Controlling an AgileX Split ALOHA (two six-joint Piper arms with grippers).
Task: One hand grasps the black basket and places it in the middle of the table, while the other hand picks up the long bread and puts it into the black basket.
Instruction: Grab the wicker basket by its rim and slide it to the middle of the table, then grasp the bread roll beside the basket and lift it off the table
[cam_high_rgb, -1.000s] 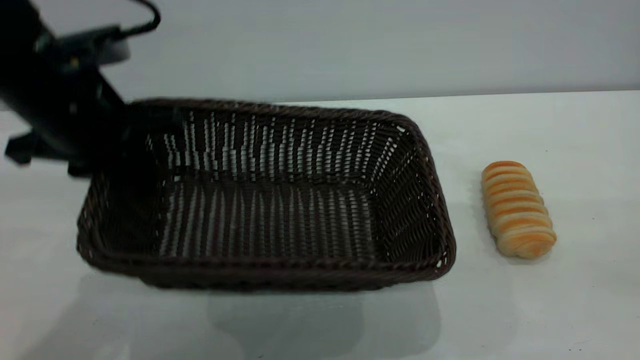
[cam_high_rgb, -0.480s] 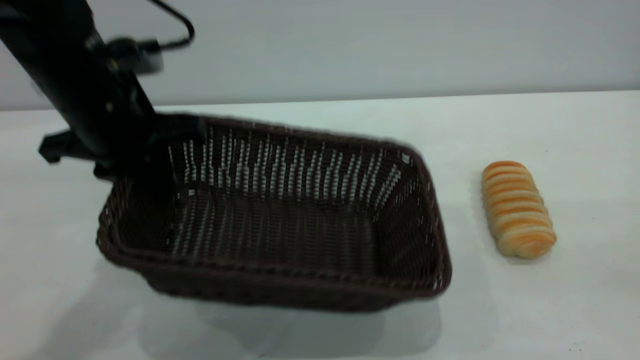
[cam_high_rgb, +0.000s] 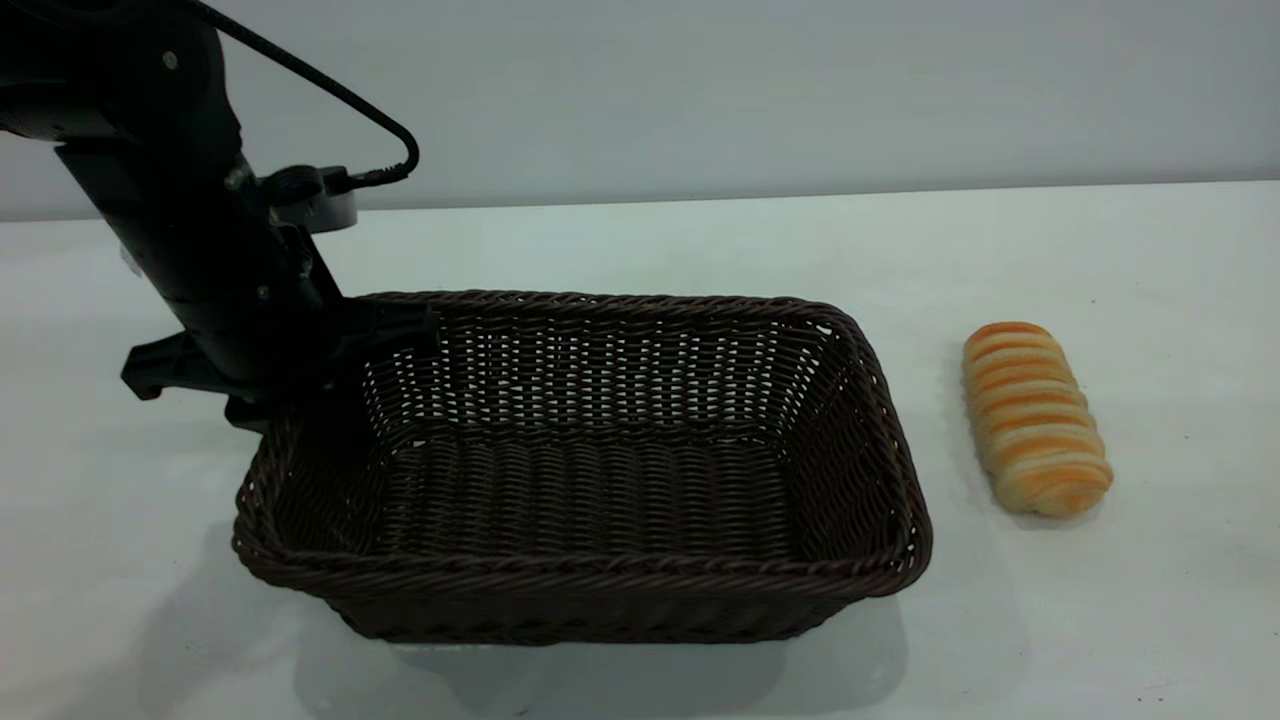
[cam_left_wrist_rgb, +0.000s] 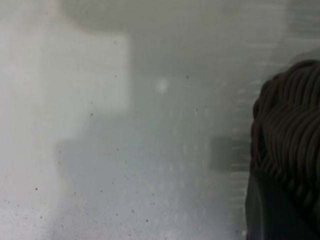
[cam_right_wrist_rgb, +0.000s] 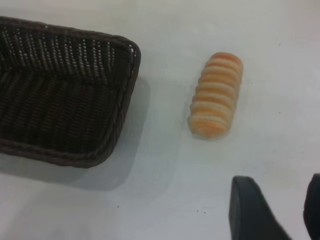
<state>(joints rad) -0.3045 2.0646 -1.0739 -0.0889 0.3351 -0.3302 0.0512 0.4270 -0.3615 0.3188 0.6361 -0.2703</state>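
1 black basket (cam_high_rgb: 600, 470) in left tool (cam_high_rgb: 330, 385), 1 long bread (cam_high_rgb: 1035, 418) beside.

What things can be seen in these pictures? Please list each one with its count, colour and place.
black basket: one, dark brown-black, on the table around the middle, nothing inside it.
long bread: one, golden-orange with pale stripes, lying on the table beside the basket's right end, apart from it.
table: one, white, under everything.
wall: one, grey, behind the table.
left gripper: one, black, with a thin black cable, shut on the basket's rim at its far left corner.
right gripper: one, black, open, above the table near the bread, not touching it; seen only in the right wrist view.
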